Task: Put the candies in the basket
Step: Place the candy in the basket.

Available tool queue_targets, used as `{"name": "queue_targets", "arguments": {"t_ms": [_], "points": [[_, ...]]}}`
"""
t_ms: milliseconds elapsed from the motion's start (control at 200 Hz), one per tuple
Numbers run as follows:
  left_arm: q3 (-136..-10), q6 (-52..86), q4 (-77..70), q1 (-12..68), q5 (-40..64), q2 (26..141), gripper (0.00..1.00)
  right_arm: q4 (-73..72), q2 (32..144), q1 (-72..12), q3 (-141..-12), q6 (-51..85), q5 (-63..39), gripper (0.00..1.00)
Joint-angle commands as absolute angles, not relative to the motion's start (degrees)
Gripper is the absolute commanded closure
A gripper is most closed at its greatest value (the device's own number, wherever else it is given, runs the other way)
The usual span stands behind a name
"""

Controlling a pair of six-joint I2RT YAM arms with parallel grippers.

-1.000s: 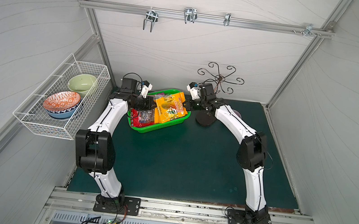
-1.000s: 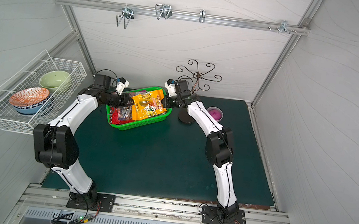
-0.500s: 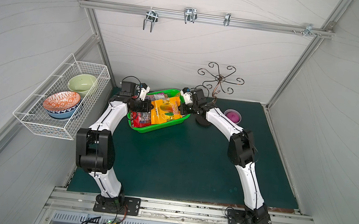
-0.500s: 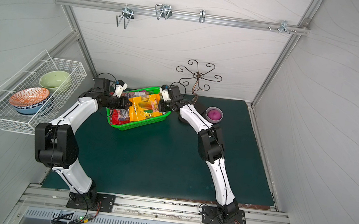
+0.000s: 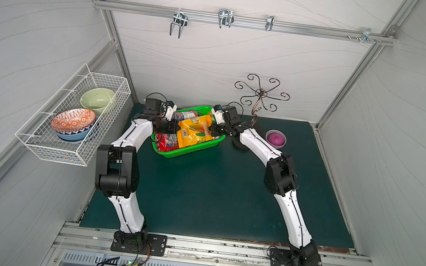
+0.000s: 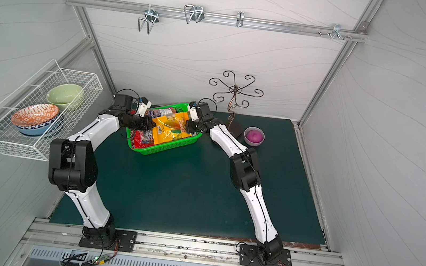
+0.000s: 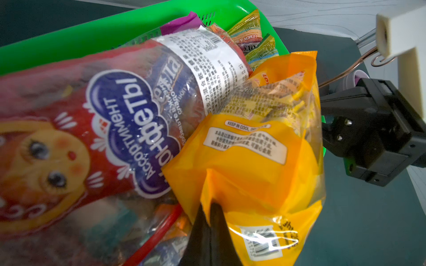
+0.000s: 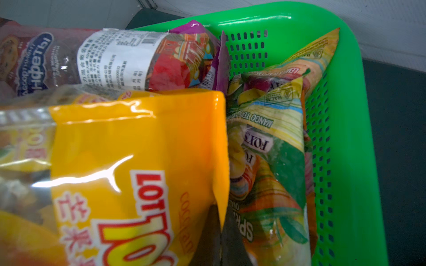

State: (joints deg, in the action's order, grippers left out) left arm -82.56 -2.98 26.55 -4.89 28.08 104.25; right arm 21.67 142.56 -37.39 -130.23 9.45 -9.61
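Observation:
The green basket (image 5: 189,153) (image 6: 164,150) stands at the back of the mat with several candies in it. A yellow-orange bag (image 5: 193,134) (image 7: 253,165) (image 8: 138,149) lies across the top of the pile. My left gripper (image 5: 177,130) (image 7: 208,207) is shut on one edge of it. My right gripper (image 5: 210,130) (image 8: 221,218) is shut on the opposite edge. Under it lie a red bag (image 7: 103,119) (image 5: 167,144), a purple bag (image 8: 196,30) and a green FOX'S bag (image 8: 272,161) against the mesh wall (image 8: 345,115).
A pink bowl (image 5: 276,138) and a curly metal stand (image 5: 260,95) sit to the right of the basket at the back. A white wire basket (image 5: 73,121) with bowls hangs on the left wall. Hooks (image 5: 224,17) hang on the rail above.
Both grippers have come down and in over the basket with the yellow-orange bag between them. The right arm shifted left, uncovering the pink bowl.

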Motion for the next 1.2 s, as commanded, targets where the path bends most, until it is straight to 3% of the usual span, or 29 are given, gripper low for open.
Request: {"name": "queue_targets", "arguments": {"t_ms": [0, 180, 270, 385, 560, 645, 1020, 1196], "points": [[-84.89, -4.05, 26.75, -7.12, 21.34, 107.25, 1.00, 21.58, 144.52, -36.89, -131.33, 9.67, -7.08, 1.00], [-86.99, -3.49, 28.65, -7.12, 23.88, 107.55, 1.00, 22.65, 142.43, -36.60, -130.78, 9.19, -7.67, 1.00], [-88.01, -3.36, 30.32, -7.07, 26.44, 107.08, 1.00, 22.70, 140.37, -36.47, -130.04, 8.91, -8.02, 0.91], [-88.59, -2.82, 31.24, -7.12, 27.06, 106.47, 1.00, 22.49, 138.36, -36.56, -129.24, 9.17, -8.69, 0.89], [-89.55, -2.44, 32.54, -7.12, 26.93, 104.79, 1.00, 23.24, 136.02, -36.69, -128.61, 8.92, -7.33, 0.77], [-89.65, -2.30, 32.92, -7.06, 26.68, 103.23, 0.94, 23.29, 134.78, -36.82, -127.28, 8.14, -6.79, 0.72], [-89.73, -4.37, 37.86, -7.12, 23.87, 97.72, 0.80, 25.55, 129.95, -38.02, -122.67, 3.75, -2.25, 0.71], [-86.74, -5.77, 39.50, -7.05, 21.99, 93.89, 0.72, 25.74, 127.73, -37.97, -118.01, 1.63, 1.21, 0.59]]}}
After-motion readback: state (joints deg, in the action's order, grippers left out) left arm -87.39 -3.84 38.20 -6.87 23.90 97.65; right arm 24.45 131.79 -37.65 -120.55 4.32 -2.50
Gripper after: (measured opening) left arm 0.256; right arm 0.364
